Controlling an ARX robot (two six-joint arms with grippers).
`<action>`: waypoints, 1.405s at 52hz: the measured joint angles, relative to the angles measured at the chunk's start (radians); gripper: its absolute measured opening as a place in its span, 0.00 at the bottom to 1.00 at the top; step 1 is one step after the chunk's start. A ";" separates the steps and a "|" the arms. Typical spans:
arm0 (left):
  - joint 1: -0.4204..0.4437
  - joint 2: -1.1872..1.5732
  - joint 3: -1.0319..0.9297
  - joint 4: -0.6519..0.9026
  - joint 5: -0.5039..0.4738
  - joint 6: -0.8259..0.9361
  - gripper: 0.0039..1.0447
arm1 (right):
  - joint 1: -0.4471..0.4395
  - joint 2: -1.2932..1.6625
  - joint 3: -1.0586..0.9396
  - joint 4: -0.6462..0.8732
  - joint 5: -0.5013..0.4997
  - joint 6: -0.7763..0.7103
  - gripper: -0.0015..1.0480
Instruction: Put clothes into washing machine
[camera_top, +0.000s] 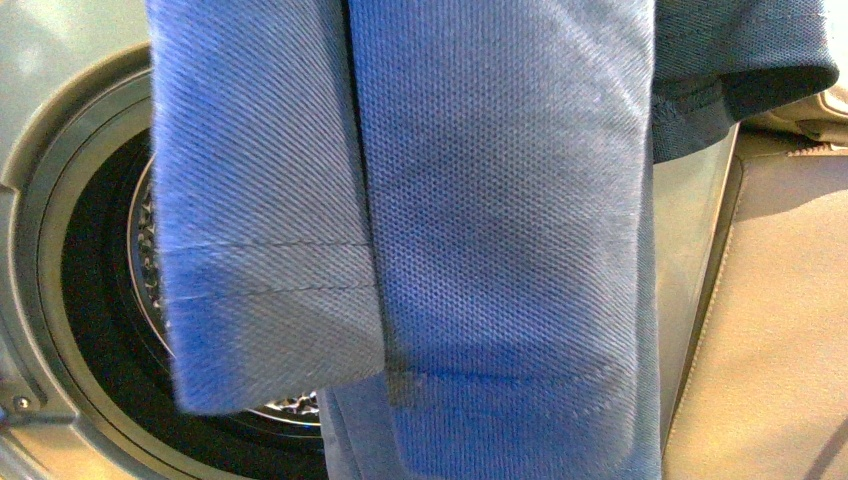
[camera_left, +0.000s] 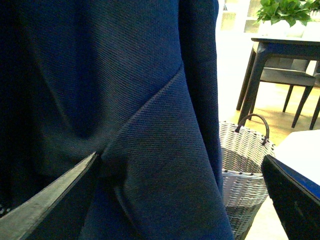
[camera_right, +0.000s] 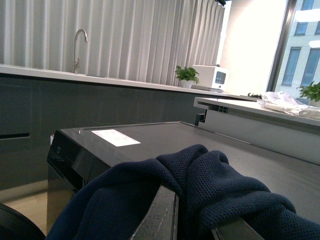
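Note:
The clothes (camera_top: 500, 230), a navy knit garment, hang right in front of the front camera and cover most of that view. Behind them shows the washing machine (camera_top: 40, 60) with its open round mouth, black gasket and steel drum (camera_top: 145, 270) at lower left. My right gripper (camera_right: 192, 220) is shut on the clothes (camera_right: 210, 185), which bunch over its fingers above the machine's dark top (camera_right: 150, 135). My left gripper (camera_left: 182, 200) is open. The hanging clothes (camera_left: 125, 100) sit between and in front of its fingers (camera_left: 55, 200). Neither gripper shows in the front view.
A beige panel (camera_top: 780, 330) stands at the right in the front view. A white wicker basket (camera_left: 245, 165) with a dark handle stands beyond the clothes, with a dark table and chairs (camera_left: 280, 65) behind it. A counter with a tap (camera_right: 77, 45) runs behind the machine.

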 joint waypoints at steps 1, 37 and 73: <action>-0.011 0.000 0.001 -0.021 -0.011 0.016 0.94 | 0.000 0.000 0.000 0.000 0.000 0.000 0.04; -0.234 0.122 0.151 -0.150 -0.314 0.200 0.94 | 0.000 0.000 0.000 0.000 0.000 0.000 0.04; -0.436 0.277 0.266 -0.110 -0.475 0.211 0.94 | 0.000 0.000 0.000 0.000 0.000 0.000 0.04</action>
